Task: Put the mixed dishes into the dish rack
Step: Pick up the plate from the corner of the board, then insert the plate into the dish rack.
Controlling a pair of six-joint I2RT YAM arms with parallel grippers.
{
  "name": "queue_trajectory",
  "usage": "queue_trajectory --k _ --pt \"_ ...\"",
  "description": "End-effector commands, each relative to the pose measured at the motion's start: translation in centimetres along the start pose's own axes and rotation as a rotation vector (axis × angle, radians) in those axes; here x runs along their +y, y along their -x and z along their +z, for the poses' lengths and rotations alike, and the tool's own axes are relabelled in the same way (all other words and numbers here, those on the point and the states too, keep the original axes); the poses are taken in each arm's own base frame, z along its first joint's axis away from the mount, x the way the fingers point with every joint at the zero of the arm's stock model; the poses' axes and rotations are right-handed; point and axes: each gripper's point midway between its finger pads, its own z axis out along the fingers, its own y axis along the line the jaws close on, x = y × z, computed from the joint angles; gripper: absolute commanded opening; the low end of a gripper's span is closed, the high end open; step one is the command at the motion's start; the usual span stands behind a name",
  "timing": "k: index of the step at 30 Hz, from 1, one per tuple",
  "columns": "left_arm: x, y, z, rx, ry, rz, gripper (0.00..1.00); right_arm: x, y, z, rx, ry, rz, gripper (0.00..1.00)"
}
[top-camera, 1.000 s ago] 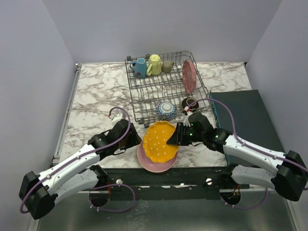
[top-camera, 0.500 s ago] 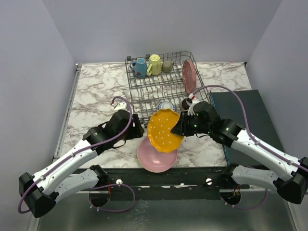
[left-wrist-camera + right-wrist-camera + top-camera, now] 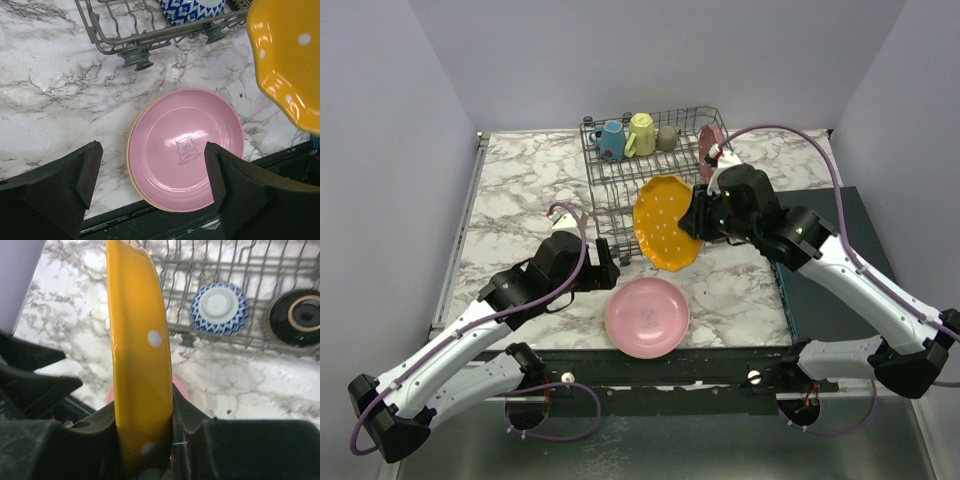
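Note:
My right gripper (image 3: pixel 696 217) is shut on the rim of the scalloped orange-yellow plate (image 3: pixel 666 224), which stands on edge in the air over the near part of the dish rack (image 3: pixel 617 190). In the right wrist view the plate (image 3: pixel 137 340) fills the gap between the fingers. A pink plate (image 3: pixel 646 317) lies flat on the marble near the front edge. My left gripper (image 3: pixel 151 157) hangs open above it with nothing held. A blue mug (image 3: pixel 612 140), a pale yellow mug (image 3: pixel 641 133) and a grey-beige mug (image 3: pixel 667 138) sit at the rack's far end. The blue-white bowl (image 3: pixel 219 308) and the dark brown bowl (image 3: pixel 297 317) rest upside down in the rack.
A dark flat box (image 3: pixel 830 250) lies right of the rack, under my right arm. A reddish plate (image 3: pixel 710 148) stands in the rack's far right corner, partly behind the right arm. The rack's near corner foot (image 3: pixel 136 56) stands just beyond the pink plate.
My right gripper has lifted the orange-yellow plate off the pink plate and carried it away toward the rack. My left gripper has opened wider.

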Motion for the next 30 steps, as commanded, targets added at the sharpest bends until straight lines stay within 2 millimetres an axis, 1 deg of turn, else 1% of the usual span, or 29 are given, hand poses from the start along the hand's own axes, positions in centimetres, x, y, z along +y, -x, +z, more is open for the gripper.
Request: queue_trajectory --k 1,3,7,10,15,20,25,27,30 --pt "-0.2 0.0 -0.4 -0.014 -0.038 0.023 0.95 0.2 5.2 -0.1 -0.132 -0.06 -0.091 0.0" --pt "-0.1 -0.1 -0.3 -0.017 -0.038 0.022 0.99 -0.2 6.4 0.3 -0.149 -0.107 -0.125 0.0" --pt "-0.1 -0.1 -0.1 -0.016 -0.036 0.027 0.99 -1.3 8.6 1.4 -0.19 -0.204 -0.205 0.0" --pt "0.0 -0.1 -0.2 -0.019 -0.034 0.031 0.99 -2.3 10.0 2.7 -0.202 -0.275 -0.248 0.0" --pt "0.2 0.1 -0.3 -0.032 -0.026 0.031 0.99 -4.0 12.0 4.7 -0.214 -0.374 -0.298 0.0" --pt "0.3 0.0 -0.2 -0.032 -0.021 0.03 0.99 -5.8 13.7 6.4 -0.229 -0.459 -0.335 0.0" --pt "0.3 0.0 -0.2 -0.029 -0.023 0.031 0.99 -8.0 15.5 7.8 -0.255 -0.548 -0.365 0.0" --pt "0.2 0.2 -0.3 -0.036 -0.026 0.029 0.99 -9.1 15.9 8.6 -0.251 -0.577 -0.393 0.0" --pt "0.3 0.2 -0.4 -0.042 -0.024 0.025 0.99 -11.3 16.5 9.9 -0.239 -0.599 -0.378 0.0"
